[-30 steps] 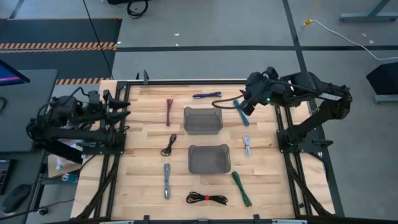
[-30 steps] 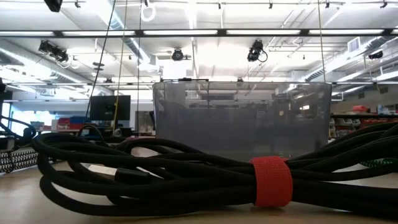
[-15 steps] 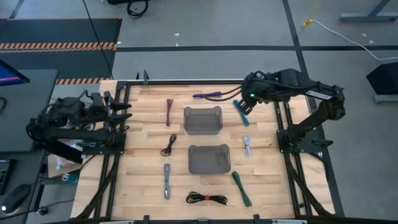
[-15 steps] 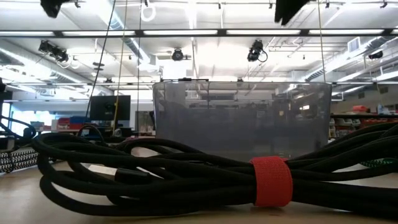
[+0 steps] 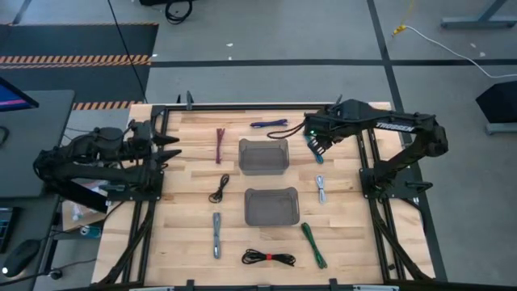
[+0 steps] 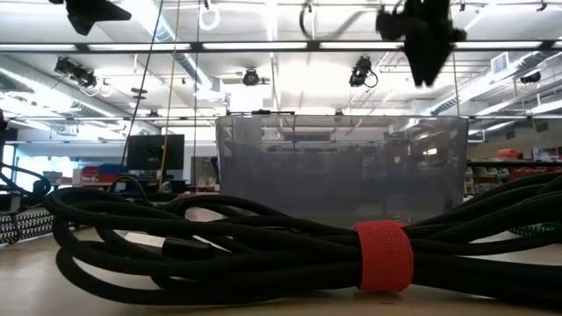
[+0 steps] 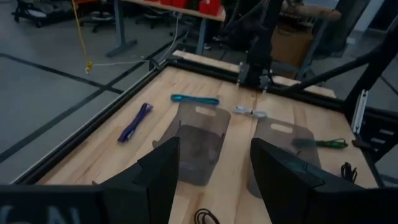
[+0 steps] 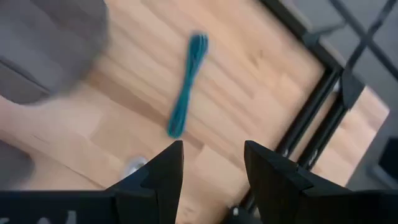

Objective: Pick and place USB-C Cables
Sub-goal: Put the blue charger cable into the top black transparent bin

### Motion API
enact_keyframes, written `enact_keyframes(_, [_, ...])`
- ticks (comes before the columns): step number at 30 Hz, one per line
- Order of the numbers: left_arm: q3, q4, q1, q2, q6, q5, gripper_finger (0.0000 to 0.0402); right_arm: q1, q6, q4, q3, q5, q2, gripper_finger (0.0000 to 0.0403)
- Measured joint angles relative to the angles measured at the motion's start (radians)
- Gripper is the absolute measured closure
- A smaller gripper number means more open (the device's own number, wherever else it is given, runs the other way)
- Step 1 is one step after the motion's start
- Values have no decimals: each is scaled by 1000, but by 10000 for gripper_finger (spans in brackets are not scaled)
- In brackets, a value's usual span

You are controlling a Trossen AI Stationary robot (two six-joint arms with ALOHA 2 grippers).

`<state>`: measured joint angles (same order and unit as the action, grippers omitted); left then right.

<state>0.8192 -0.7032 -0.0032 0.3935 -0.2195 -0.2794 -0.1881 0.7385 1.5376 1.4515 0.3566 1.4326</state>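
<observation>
Cables lie scattered over the wooden table point(image 5: 347, 242), none in either bin. The upper bin point(image 5: 263, 155) and lower bin point(image 5: 271, 206) sit in the middle, one behind the other. Around them: a maroon cable point(image 5: 220, 145) and a purple cable point(image 5: 269, 124) near the far edge, a teal cable point(image 5: 314, 149) just right of the upper bin, a white cable point(image 5: 321, 188) right of the gap between the bins, a green cable point(image 5: 313, 245) toward the near right, a black cable with a red band point(image 5: 269, 258) at the near edge, a grey cable point(image 5: 216, 234) at near left, and a small black cable point(image 5: 220, 188) left of the bins.

The right claw point(image 5: 315, 139) hangs above the table over the teal cable, its two fingers point(image 8: 160, 177) spread with nothing between them; the right wrist view shows the teal cable lying on the wood beyond the fingers, not touched. In the low view this claw shows high above the lower bin.

The left claw point(image 5: 168, 145) waits at the table's left edge, well apart from every cable, fingers spread and holding nothing.
</observation>
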Motion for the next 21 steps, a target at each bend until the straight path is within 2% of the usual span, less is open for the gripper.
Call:
enact_keyframes(5, [0,7,0,40,-9,-7,198,-70,-60,-115,-169,-78,0,226])
enact_keyframes(11, [0,51,0,73,-49,-18,198,-187,-190,-394,-344,-207,-12,226])
enact_keyframes(16, [0,77,0,78,-68,-42,198,-293,-271,-540,-434,-302,-12,226])
enact_keyframes(21, [0,77,0,79,-84,-64,198,-361,-329,-621,-490,-320,-12,226])
